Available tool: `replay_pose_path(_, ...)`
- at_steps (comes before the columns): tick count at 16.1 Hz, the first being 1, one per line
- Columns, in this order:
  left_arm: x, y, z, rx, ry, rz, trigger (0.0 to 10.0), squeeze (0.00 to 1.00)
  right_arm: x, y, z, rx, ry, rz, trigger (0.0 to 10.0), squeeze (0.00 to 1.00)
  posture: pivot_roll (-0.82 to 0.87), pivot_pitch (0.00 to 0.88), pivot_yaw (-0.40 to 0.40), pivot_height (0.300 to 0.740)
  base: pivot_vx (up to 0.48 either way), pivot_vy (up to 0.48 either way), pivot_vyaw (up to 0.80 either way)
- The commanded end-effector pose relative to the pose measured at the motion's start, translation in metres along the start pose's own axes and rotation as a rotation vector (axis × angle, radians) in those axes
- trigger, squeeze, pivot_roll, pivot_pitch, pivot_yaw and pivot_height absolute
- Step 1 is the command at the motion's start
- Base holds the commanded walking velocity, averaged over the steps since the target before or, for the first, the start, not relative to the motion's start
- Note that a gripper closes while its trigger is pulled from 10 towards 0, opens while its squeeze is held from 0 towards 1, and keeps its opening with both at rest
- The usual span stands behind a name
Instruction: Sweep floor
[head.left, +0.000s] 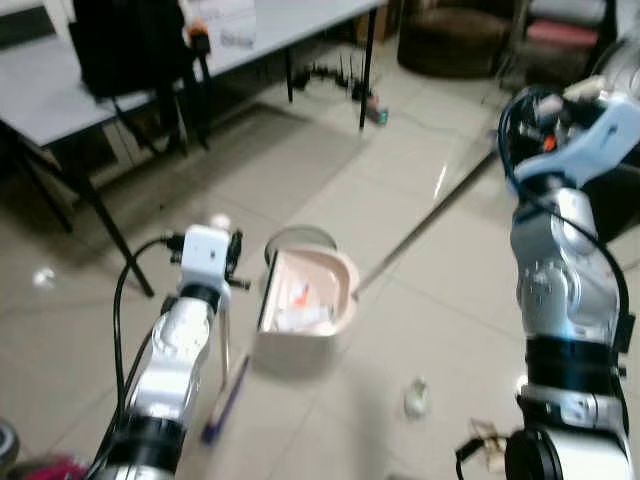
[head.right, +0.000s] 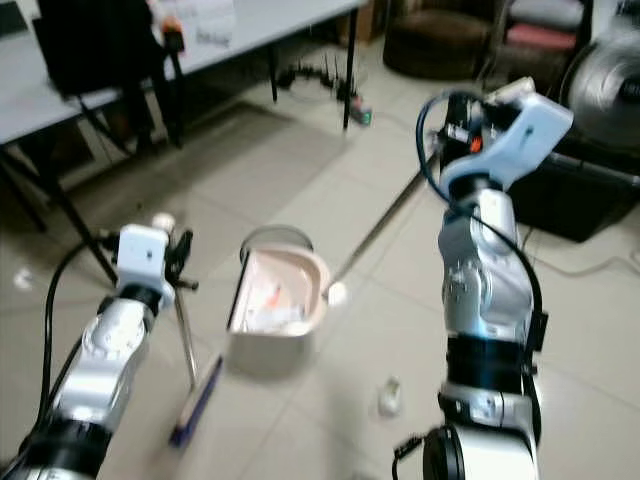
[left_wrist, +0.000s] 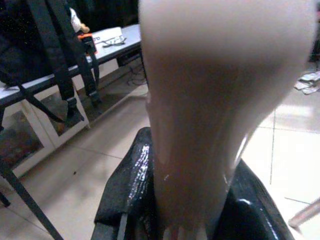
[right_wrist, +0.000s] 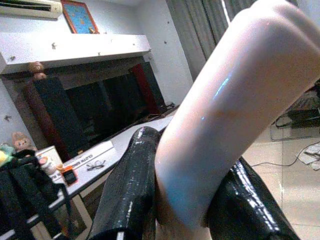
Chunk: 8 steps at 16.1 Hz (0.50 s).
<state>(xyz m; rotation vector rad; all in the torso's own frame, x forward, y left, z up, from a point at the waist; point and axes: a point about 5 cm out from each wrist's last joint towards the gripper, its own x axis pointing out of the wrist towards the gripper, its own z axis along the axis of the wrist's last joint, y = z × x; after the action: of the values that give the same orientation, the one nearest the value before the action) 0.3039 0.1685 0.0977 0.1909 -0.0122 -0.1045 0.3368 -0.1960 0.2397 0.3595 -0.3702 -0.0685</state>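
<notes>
A pink dustpan (head.left: 305, 300) hangs above the tiled floor in front of me, with orange and white scraps inside. Its long pale handle (head.left: 430, 215) slants up and to the right into my right gripper (right_wrist: 192, 170), which is shut on it at head height. My left gripper (left_wrist: 192, 200) is shut on the thin beige handle (head.left: 226, 335) of a small broom. The broom's purple head (head.left: 224, 402) rests on the floor just left of the dustpan. Both wrist views show a pale handle clamped between black fingers (left_wrist: 127, 180).
A crumpled white scrap (head.left: 415, 398) lies on the tiles right of the dustpan, another scrap (head.left: 42, 277) far left. A grey table (head.left: 40, 95) with a black backpack (head.left: 135, 45) stands at the back left, its leg (head.left: 112, 232) close to my left arm. A power strip (head.left: 375, 113) lies behind.
</notes>
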Motion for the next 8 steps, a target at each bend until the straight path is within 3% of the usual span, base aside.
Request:
replay_pose_path(1, 0.0049, -0.0056, 0.0129, -0.001, -0.052, -0.024, 10.0, 0.0, 0.0034, -0.0002, 0.0159, -0.002, -0.07, -0.002, 10.0, 0.0, -0.06, 0.0, 0.005, 0.74, 0.379, 0.0, 0.0)
replay_pose_path(8, 0.0054, -0.0053, 0.013, -0.001, -0.052, -0.021, 10.0, 0.0, 0.0029, 0.0013, 0.0127, -0.002, -0.061, 0.004, 10.0, 0.0, -0.06, 0.0, 0.002, 0.74, 0.382, 0.0, 0.0)
